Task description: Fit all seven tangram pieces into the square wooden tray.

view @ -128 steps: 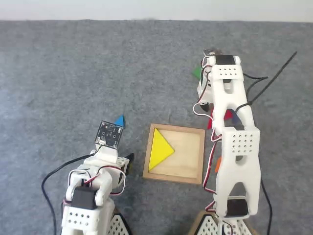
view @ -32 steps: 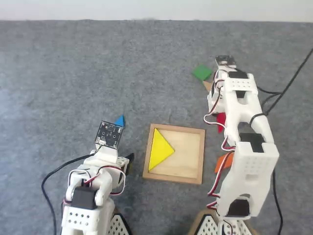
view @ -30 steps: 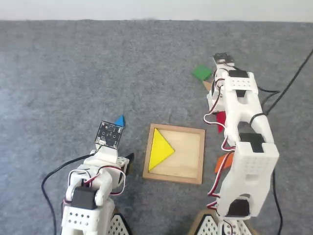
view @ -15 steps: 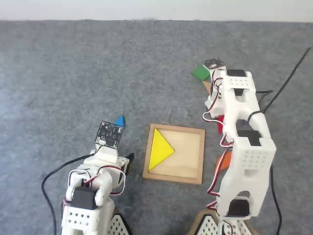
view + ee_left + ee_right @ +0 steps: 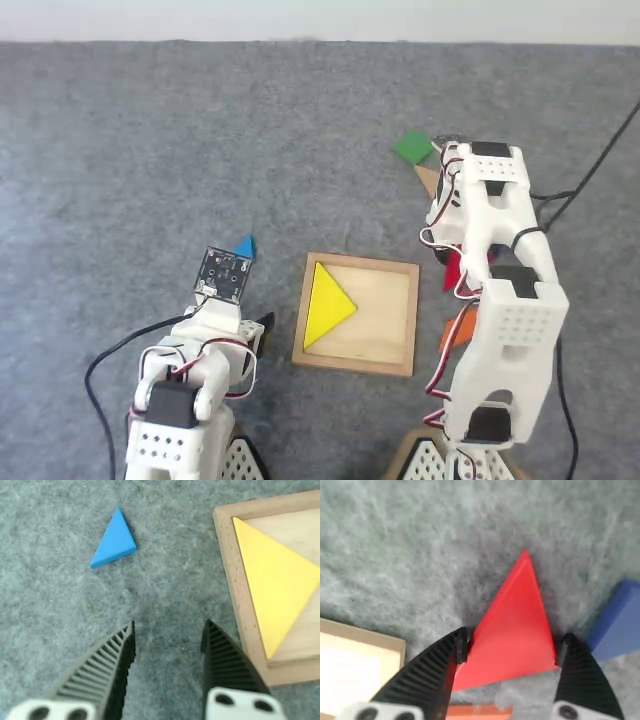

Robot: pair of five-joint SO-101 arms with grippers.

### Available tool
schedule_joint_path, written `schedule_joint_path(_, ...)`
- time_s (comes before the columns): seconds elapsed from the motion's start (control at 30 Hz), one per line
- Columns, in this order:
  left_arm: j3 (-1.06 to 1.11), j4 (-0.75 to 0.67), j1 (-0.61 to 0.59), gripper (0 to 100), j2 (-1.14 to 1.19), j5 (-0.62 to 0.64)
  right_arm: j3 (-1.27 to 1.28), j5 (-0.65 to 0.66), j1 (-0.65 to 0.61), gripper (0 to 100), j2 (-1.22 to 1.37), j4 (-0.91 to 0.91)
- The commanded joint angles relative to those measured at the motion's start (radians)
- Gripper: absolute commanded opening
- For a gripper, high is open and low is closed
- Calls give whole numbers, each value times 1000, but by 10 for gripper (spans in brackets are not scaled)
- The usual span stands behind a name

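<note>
Success here likely hangs on lowering the right claw (image 5: 512, 639), now spread astride the red triangle (image 5: 520, 605), until both fingers (image 5: 427, 670) meet the piece's edges, then clenching so the slanted sides don't squirt out. The triangle lies flat on the carpet (image 5: 420, 540) between the fingers, sharp tip pointing ahead of the claw, longest edge running back toward the finger nearer the wooden tray (image 5: 365, 634).
</note>
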Motion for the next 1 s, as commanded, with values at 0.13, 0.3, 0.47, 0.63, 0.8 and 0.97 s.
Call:
schedule_joint_path(0.13,-7,-5,5,207,-8,-2,29,-86,-5,340,-234,94)
schedule_joint_path(0.3,-7,-5,5,207,-8,-2,253,-80,-31,348,-280,-71)
schedule_joint_path(0.47,-7,-5,5,207,-8,-2,264,-77,-35,348,-236,-137)
schedule_joint_path(0.63,-7,-5,5,207,-8,-2,181,-83,-30,347,-108,-130)
schedule_joint_path(0.8,-7,-5,5,207,-8,-2,141,-78,-36,270,-44,-93)
schedule_joint_path(0.97,-7,-5,5,207,-8,-2,137,-86,-31,255,-53,-87)
